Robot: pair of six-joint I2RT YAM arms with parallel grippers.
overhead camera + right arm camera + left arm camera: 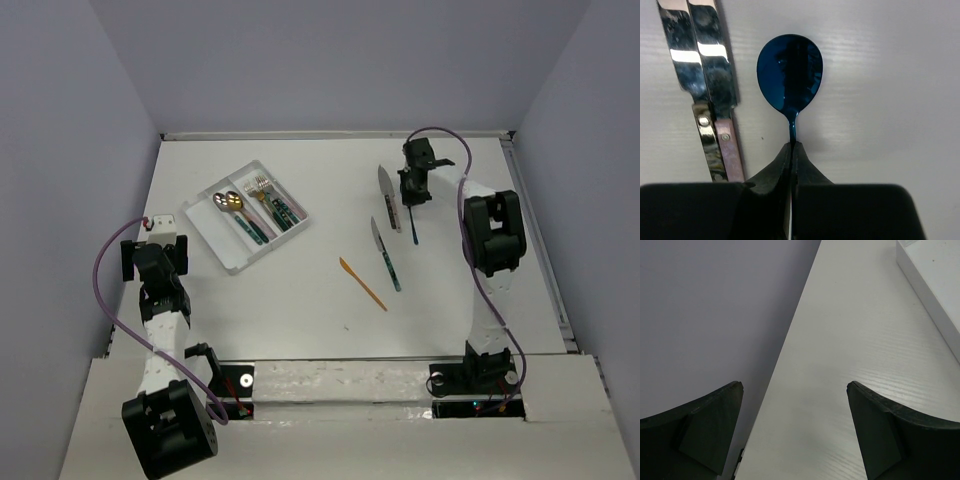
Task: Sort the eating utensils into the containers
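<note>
**Right gripper pinches the blue spoon at its neck**

The right gripper (791, 145) has its fingers pressed together on the thin neck of a blue spoon (790, 70), just below the bowl. That is probably the easiest place to pinch a flat utensil without it swivelling. The bowl points away from the wrist, over the white table (890, 75); whether it has left the surface cannot be told. Just beside it lie two silver knives (715, 60), parallel and untouched, close enough that a careless lift could nudge them.

Nearer the arms rest a teal-handled knife (386, 255) and an orange knife (362, 283).

Well apart to the left, the white divided tray (228, 262) holds spoons (232, 203) in one compartment and forks (265, 188) in the next. The blue spoon likely belongs with the spoons.

The left gripper (795, 387) hovers near the tray's corner with its fingers spread wide, holding nothing.
</note>
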